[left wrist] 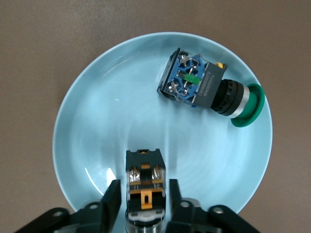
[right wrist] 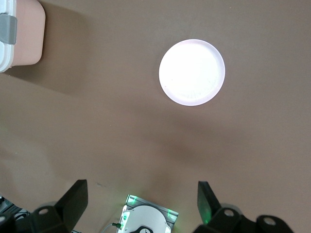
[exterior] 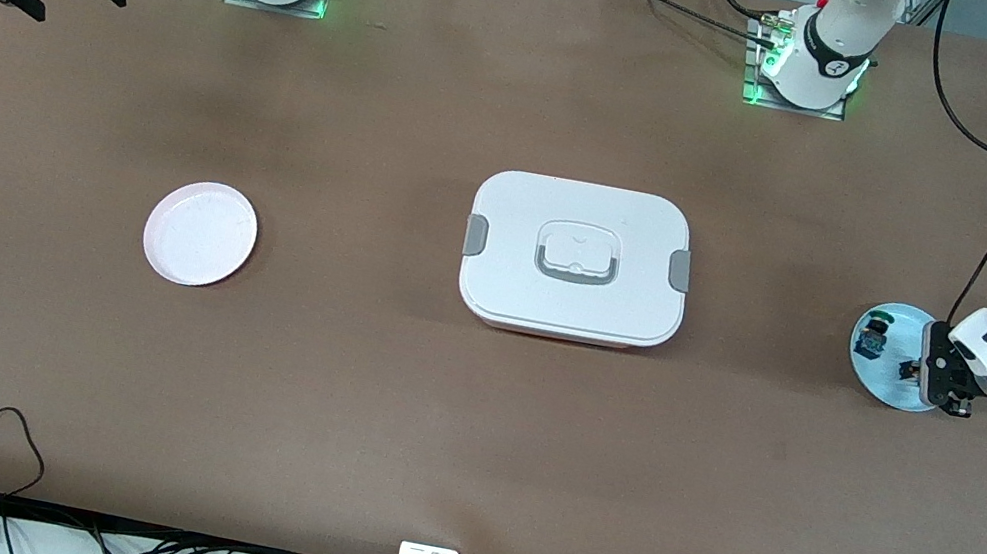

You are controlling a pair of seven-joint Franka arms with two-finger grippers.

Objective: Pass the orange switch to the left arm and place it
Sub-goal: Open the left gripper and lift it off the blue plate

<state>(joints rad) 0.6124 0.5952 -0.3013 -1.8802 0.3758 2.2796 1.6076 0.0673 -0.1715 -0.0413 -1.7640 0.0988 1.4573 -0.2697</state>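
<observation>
Left wrist view shows the left gripper [left wrist: 146, 199] low over the blue plate [left wrist: 97, 121], its fingers [left wrist: 111, 196] flanking the orange switch [left wrist: 145, 182] and opening to leave it on the plate. The switch is small, black-cased with orange terminals. The green-capped switch [left wrist: 209, 87] lies apart. The box [exterior: 576, 256] sits mid-table; the right gripper [right wrist: 141, 204] waits, spread wide, near the white plate [right wrist: 192, 72].

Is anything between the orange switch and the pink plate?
Yes. The white box sits mid-table between the blue plate, where the left pincer flanks the orange switch, and the pink plate.
</observation>
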